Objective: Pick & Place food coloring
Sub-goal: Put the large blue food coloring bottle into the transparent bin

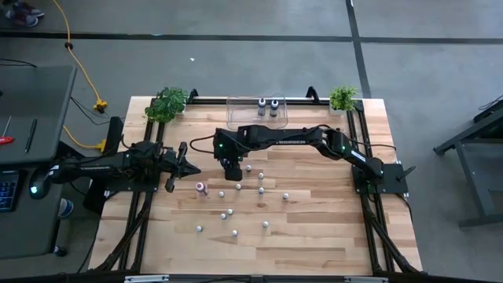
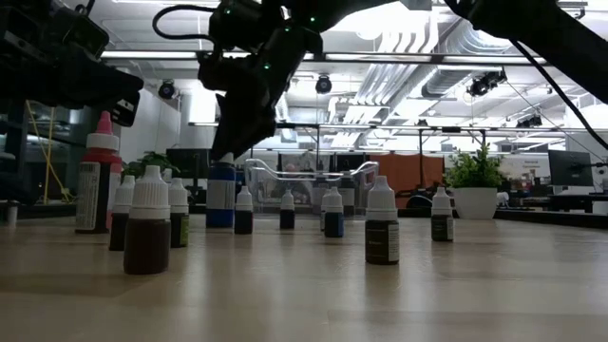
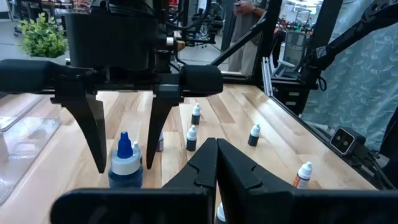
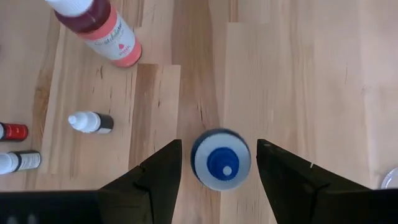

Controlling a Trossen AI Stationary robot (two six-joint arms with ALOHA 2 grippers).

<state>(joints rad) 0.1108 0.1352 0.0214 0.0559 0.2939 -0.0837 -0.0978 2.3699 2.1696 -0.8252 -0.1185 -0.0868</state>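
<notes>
The right gripper hangs over the middle of the table, its fingers spread on either side of the blue bottle without touching it. The pink bottle stands at about eight o'clock from it. The left gripper waits at the table's nine o'clock edge, fingers closed on nothing.

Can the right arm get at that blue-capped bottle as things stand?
Probably yes. The right gripper hangs directly above the blue-capped bottle, fingers open on either side of it, and nothing sits between them. The nearest small bottle stands well clear. The left gripper waits off to the side.
</notes>
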